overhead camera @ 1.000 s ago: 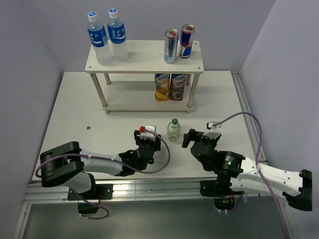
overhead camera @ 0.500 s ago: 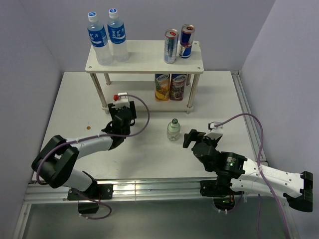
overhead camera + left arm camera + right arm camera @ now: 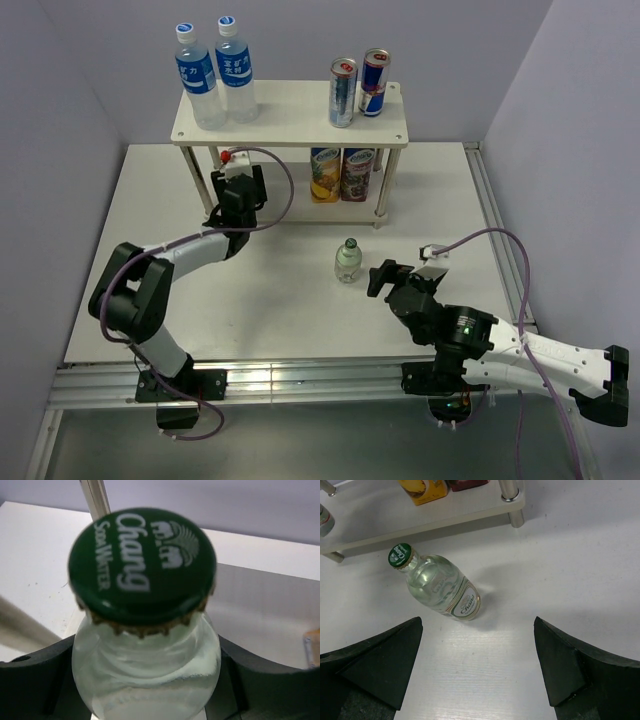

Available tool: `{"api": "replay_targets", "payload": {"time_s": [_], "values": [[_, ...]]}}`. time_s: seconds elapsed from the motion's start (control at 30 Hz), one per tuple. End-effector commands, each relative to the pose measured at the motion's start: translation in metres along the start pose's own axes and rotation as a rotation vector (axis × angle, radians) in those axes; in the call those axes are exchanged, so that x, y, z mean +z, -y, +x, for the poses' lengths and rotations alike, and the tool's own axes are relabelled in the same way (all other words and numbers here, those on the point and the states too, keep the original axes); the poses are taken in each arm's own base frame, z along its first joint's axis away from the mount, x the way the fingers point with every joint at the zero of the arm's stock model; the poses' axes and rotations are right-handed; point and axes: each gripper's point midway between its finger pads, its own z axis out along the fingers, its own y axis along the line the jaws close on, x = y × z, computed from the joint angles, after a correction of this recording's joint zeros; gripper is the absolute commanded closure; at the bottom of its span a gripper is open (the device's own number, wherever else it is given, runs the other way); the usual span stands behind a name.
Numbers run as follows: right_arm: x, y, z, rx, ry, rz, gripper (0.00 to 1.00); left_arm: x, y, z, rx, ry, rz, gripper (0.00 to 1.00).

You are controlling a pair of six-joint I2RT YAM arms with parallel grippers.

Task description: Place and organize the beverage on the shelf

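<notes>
My left gripper is shut on a clear Chang soda water bottle with a green cap. It holds the bottle at the left end of the shelf's lower board, by a silver leg. A second Chang bottle stands on the table in front of the shelf. My right gripper is open and empty just right of it. In the right wrist view this bottle lies ahead of the spread fingers.
On the top board stand two blue-label water bottles at the left and two slim cans at the right. Two juice cartons stand on the lower board's right end. Walls close in the table at both sides and at the back.
My left arm has swung from the table's front middle out to the shelf's lower left, with its gripper now at the lower board. The right arm has barely moved.
</notes>
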Motion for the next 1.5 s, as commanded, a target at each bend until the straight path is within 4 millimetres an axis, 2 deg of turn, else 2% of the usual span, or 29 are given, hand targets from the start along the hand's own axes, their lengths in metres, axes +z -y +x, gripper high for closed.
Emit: {"api": "replay_targets", "payload": {"time_s": [0.0, 0.33, 0.57, 0.77, 0.93, 0.97, 1.07, 1.17, 1.27, 1.47], "values": [[0.001, -0.003, -0.003, 0.018, 0.017, -0.003, 0.01, 0.019, 0.004, -0.061, -0.122, 0.139, 0.015, 1.0], [0.002, -0.004, -0.001, 0.005, 0.011, 0.001, 0.01, 0.048, -0.014, -0.049, -0.152, 0.134, -0.002, 1.0], [0.003, -0.004, 0.0, -0.009, 0.006, 0.009, 0.01, 0.056, -0.018, -0.05, -0.19, 0.183, 0.011, 1.0], [0.004, -0.004, 0.002, -0.014, 0.003, 0.011, 0.01, 0.067, -0.021, -0.043, -0.164, 0.18, -0.02, 1.0], [0.003, -0.004, 0.001, -0.011, 0.003, 0.011, 0.01, 0.073, -0.021, -0.041, -0.144, 0.182, -0.029, 0.77], [0.003, -0.004, 0.001, -0.009, 0.003, 0.011, 0.01, 0.074, -0.022, -0.042, -0.139, 0.183, -0.033, 0.65], [0.003, -0.004, 0.001, -0.01, 0.002, 0.014, 0.01, 0.075, -0.02, -0.035, -0.122, 0.167, -0.024, 0.43], [0.003, -0.004, 0.001, -0.01, 0.003, 0.011, 0.01, 0.075, -0.018, -0.034, -0.126, 0.158, -0.012, 0.28], [0.003, -0.004, 0.0, -0.005, 0.005, 0.012, 0.01, 0.073, -0.018, -0.033, -0.126, 0.151, -0.011, 0.22], [0.002, -0.003, -0.001, 0.006, 0.009, 0.006, 0.01, 0.063, -0.023, -0.034, -0.132, 0.148, -0.011, 0.17]]}}
